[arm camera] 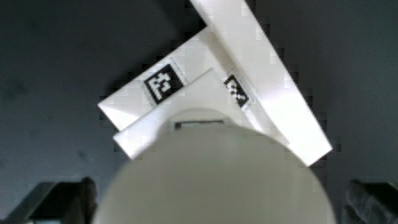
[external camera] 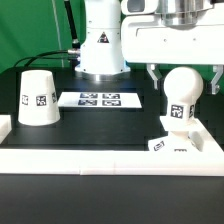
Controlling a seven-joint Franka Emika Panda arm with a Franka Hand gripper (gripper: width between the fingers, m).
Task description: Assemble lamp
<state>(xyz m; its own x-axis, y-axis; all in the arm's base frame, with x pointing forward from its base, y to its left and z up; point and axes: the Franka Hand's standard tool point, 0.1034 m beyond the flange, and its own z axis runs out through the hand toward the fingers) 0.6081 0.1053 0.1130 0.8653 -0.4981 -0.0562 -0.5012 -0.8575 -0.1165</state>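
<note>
The exterior view is bright and evenly lit, apparently from overhead. White parts verge on overexposure against the dark table (external camera: 100,130), and shadows are soft. In the wrist view the bulb (arm camera: 205,180) looms close, pale and blurred, while the base (arm camera: 196,100) behind it looks sharper. The surroundings there are dim.

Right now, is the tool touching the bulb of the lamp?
Apart. In the wrist view dark gaps show between the bulb and each finger of the open tool; the exterior view shows gaps too.
</note>
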